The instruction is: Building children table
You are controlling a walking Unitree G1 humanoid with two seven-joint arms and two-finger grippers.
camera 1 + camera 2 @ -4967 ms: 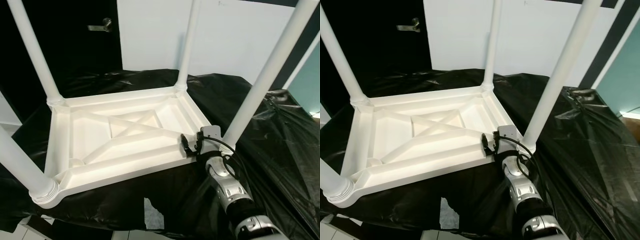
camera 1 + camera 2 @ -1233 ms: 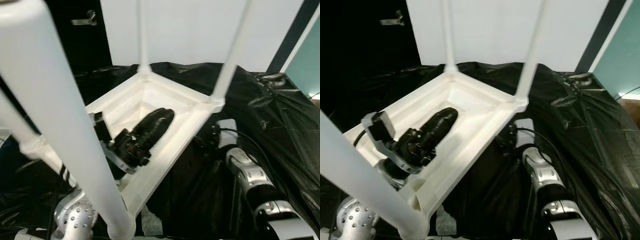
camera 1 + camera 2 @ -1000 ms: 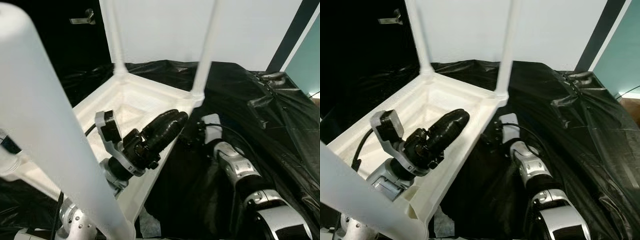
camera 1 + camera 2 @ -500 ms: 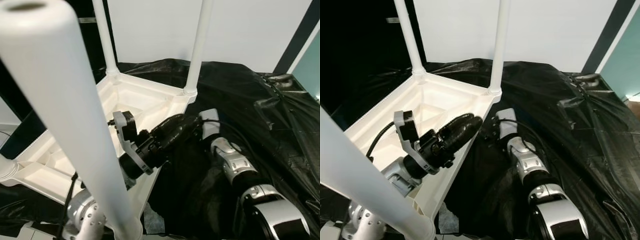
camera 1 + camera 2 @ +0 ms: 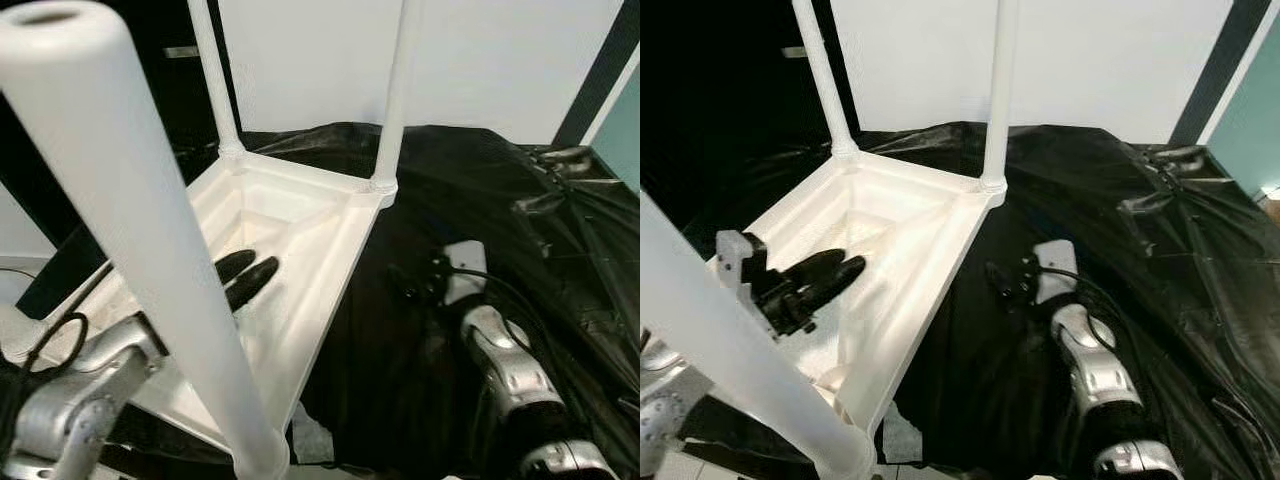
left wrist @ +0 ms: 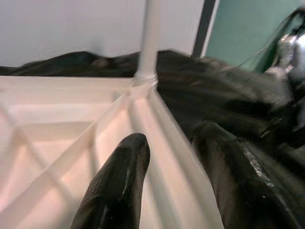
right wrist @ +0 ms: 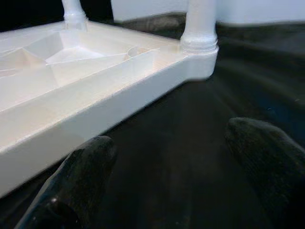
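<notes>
Left eye view: white plastic table (image 5: 330, 225) upside down on black sheeting (image 5: 520, 250), legs up, ribbed underside showing. Left gripper (image 5: 247, 277) above the hollow, fingers narrowly parted, empty. Right gripper (image 5: 1002, 281) spread wide, empty, just beside the rim.

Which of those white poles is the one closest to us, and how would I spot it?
Start at the upside-down white table lying on the black plastic sheet, its four legs pointing up. The nearest leg rises from the corner at the bottom of the head view, just beside the left pincer. It looks by far the thickest and slightly blurred, crossing the picture diagonally, while the two far legs look thin.
</notes>
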